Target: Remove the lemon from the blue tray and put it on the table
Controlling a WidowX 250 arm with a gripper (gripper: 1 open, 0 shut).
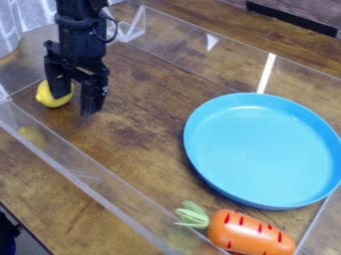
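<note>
The lemon [48, 96] is a small yellow egg shape lying on the dark wood table [147, 110] at the far left, outside the blue tray [262, 149]. The tray is a wide round plate at the right with nothing in it. My gripper [72, 93] points straight down right beside the lemon, open. Its near finger covers part of the lemon's right side. I cannot tell whether a finger touches the lemon.
An orange toy carrot [249, 232] with green leaves lies at the front right, near the tray's front rim. Clear acrylic walls [80, 164] edge the table at the left and front. A white strip [268, 72] lies behind the tray.
</note>
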